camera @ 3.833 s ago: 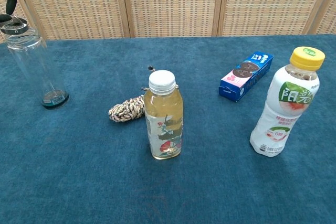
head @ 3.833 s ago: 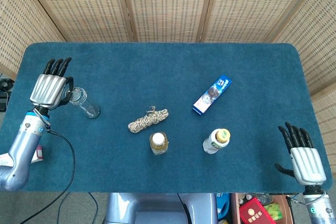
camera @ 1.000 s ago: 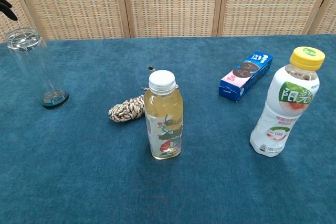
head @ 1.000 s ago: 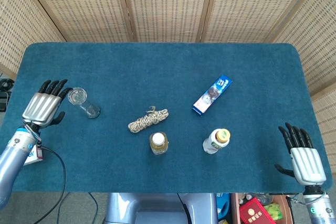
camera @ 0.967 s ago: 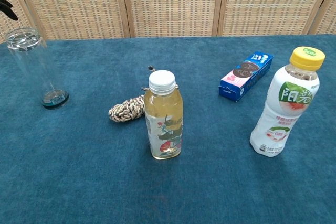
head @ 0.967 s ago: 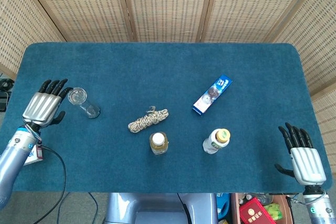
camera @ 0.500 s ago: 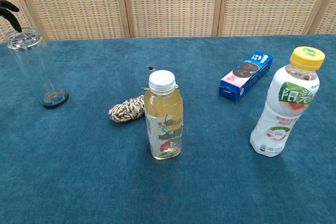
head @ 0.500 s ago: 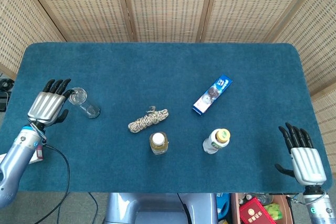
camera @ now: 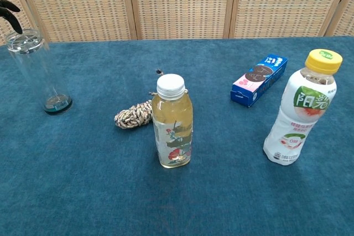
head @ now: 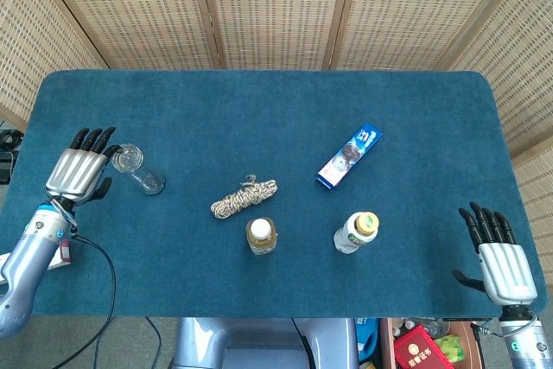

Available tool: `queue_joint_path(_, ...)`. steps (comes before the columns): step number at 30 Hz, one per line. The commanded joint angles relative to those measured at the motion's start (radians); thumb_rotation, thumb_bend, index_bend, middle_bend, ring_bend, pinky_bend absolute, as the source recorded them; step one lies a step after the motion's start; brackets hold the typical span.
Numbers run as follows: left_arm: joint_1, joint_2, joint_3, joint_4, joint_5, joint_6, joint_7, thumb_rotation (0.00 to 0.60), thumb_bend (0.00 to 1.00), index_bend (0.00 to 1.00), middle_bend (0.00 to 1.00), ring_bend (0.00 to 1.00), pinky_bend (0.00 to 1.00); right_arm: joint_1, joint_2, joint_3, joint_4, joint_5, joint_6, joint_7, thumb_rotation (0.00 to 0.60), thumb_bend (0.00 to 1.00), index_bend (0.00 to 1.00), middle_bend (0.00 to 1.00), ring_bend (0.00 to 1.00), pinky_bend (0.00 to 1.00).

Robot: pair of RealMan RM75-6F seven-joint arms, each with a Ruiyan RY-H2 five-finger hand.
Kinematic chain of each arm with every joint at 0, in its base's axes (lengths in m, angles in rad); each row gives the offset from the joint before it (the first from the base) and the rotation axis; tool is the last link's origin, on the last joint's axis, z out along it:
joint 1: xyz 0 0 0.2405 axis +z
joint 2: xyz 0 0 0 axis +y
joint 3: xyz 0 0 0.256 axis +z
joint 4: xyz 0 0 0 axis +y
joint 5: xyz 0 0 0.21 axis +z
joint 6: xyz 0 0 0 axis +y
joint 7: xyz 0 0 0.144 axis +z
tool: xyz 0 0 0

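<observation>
Released since the earliest frame, when clasped at the rim by the left hand (head: 75, 172): clear glass bottle (head: 138, 169), standing upright on the bench (head: 259, 118) near its left edge. Drawn back from it, then eased close again over the last second; now just beside the bottle's mouth, dark fingertips (head: 95, 137) spread and level with the rim, holding nothing. Whether touching the glass or a hair apart, cannot tell from above. From the chest view, only a dark fingertip (camera: 11, 14) showing at the far left edge, just above and beside the open mouth of the bottle (camera: 37, 70); blue-green base planted flat on the cloth.

Unmoved throughout: right hand (head: 499, 257) at the near right corner of the bench, palm down, fingers apart, empty, well apart from everything else.

Between the two hands, from left to right: coil of speckled rope (head: 244, 197) lying loose; just in front of it a white-capped bottle of pale yellow drink (head: 261, 236), upright; further right a yellow-capped white bottle (head: 357, 232), upright too; behind that, a blue biscuit packet (head: 349, 155) lying flat and slantwise. Beyond the bench, woven cane screens (head: 276, 6) in wooden frames. Under the near right corner, a red box (head: 422, 352).
</observation>
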State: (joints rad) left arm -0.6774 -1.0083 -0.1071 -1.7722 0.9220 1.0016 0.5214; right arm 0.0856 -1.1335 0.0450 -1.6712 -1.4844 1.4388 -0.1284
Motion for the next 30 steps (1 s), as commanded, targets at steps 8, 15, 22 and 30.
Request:
queue_joint_path(8, -0.011, -0.012, 0.003, 0.012, -0.02, -0.001, 0.016, 0.6, 0.47, 0.25, 0.0, 0.0, 0.0, 0.001, 0.001, 0.0, -0.001, 0.001, -0.003, 0.0, 0.6, 0.02, 0.0, 0.0, 0.0, 0.03)
queue_joint_path(15, -0.018, -0.016, 0.005, 0.014, -0.032, -0.004, 0.024, 0.6, 0.47, 0.25, 0.0, 0.0, 0.0, 0.001, 0.001, 0.0, -0.001, 0.002, -0.004, -0.001, 0.6, 0.02, 0.0, 0.0, 0.0, 0.04)
queue_joint_path(22, -0.022, -0.021, 0.01, 0.016, -0.044, -0.003, 0.035, 0.6, 0.47, 0.25, 0.0, 0.0, 0.0, 0.001, 0.001, 0.0, 0.0, 0.003, -0.004, 0.002, 0.6, 0.02, 0.0, 0.0, 0.0, 0.04)
queue_joint_path(30, -0.025, -0.024, 0.014, 0.02, -0.052, -0.002, 0.038, 0.6, 0.47, 0.26, 0.0, 0.0, 0.0, 0.001, 0.001, 0.0, -0.001, 0.003, -0.003, -0.001, 0.6, 0.02, 0.0, 0.0, 0.0, 0.04)
